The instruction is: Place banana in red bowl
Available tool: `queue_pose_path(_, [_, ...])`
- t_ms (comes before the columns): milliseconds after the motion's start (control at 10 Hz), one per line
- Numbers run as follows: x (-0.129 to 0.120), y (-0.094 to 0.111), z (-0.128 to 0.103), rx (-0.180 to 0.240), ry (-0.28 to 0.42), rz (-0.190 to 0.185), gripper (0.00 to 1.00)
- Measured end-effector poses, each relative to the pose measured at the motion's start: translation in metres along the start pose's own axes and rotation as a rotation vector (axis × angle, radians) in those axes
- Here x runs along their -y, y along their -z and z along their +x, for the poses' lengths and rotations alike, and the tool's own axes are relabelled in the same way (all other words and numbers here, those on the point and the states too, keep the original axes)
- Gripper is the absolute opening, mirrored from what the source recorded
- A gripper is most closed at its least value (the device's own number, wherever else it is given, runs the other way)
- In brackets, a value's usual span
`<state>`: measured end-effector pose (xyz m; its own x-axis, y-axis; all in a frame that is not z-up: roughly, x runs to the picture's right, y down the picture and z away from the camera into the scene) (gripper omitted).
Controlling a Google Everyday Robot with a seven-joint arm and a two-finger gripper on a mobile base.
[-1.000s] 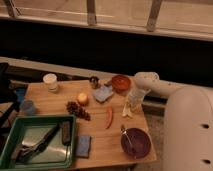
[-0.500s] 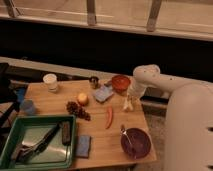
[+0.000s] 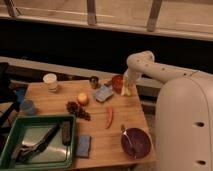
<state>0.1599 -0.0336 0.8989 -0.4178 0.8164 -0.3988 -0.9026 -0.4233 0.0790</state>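
The red bowl [image 3: 116,82] sits at the back of the wooden table [image 3: 55,102], right of centre. My gripper [image 3: 127,85] reaches in from the right and hangs just at the bowl's right rim. It is shut on the pale yellow-cream banana [image 3: 125,91], which hangs down from it beside the bowl, well above the table top. The bowl's right side is partly hidden behind the gripper and banana.
A blue packet [image 3: 103,93] and a small dark cup [image 3: 94,81] lie left of the bowl. A round yellow-orange fruit [image 3: 82,98], a dark cluster [image 3: 77,109] and a red pepper [image 3: 109,116] are mid-table. A purple bowl with a utensil [image 3: 136,142] stands front right, a green tray [image 3: 37,142] front left, a white cup [image 3: 50,81] back left.
My gripper has moved back and slightly left with the banana, from mid-table on the right to the red bowl's right rim.
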Motion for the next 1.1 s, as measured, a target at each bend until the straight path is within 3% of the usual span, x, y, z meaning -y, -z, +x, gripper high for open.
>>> queue_pose_path(200, [-0.027, -0.008, -0.016, 0.016, 0.027, -0.036, 0.03])
queue_pose_path(800, [-0.033, -0.021, -0.039, 0.02, -0.001, -0.133, 0.6])
queue_pose_path(1100, [-0.033, -0.021, -0.038, 0.019, -0.001, -0.134, 0.63])
